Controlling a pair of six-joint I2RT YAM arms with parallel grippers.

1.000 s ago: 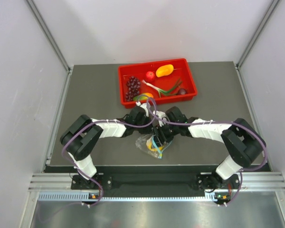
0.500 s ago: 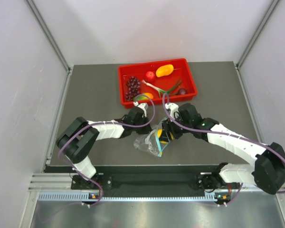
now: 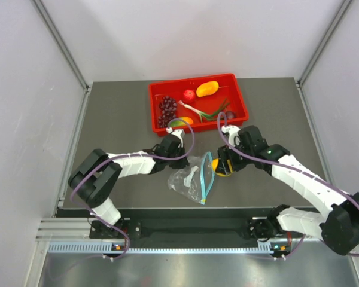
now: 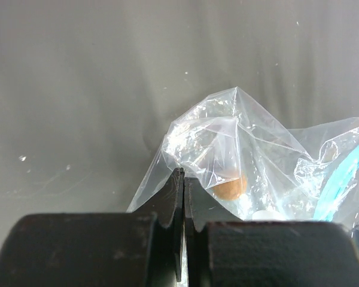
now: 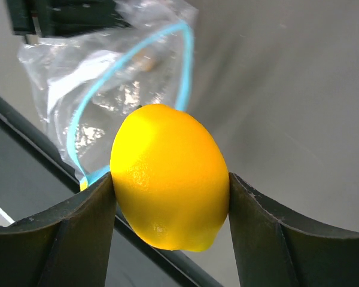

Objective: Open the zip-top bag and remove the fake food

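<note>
The clear zip-top bag (image 3: 188, 181) lies near the table's front edge, its teal zip strip (image 3: 207, 173) spread in an open loop. My left gripper (image 3: 180, 165) is shut on a fold of the bag's plastic (image 4: 191, 161) at its far left corner. A small orange-brown piece (image 4: 230, 186) shows inside the bag. My right gripper (image 3: 222, 165) is shut on the yellow lemon (image 5: 167, 176) and holds it just right of the bag's mouth, outside the bag (image 5: 102, 78). An orange-yellow mango (image 3: 207, 88) and a dark maroon piece (image 3: 230, 115) lie in the red tray (image 3: 242, 98).
The red tray at the back also holds a purple grape bunch (image 3: 167, 109), a small red ball (image 3: 189, 95), a green onion (image 3: 208, 112) and a green-orange fruit (image 3: 180, 122). White walls enclose the table on three sides.
My right gripper has drawn the lemon out of the bag and moved right and back with it. The bag's mouth now gapes open. My left gripper has kept its hold on the bag.
</note>
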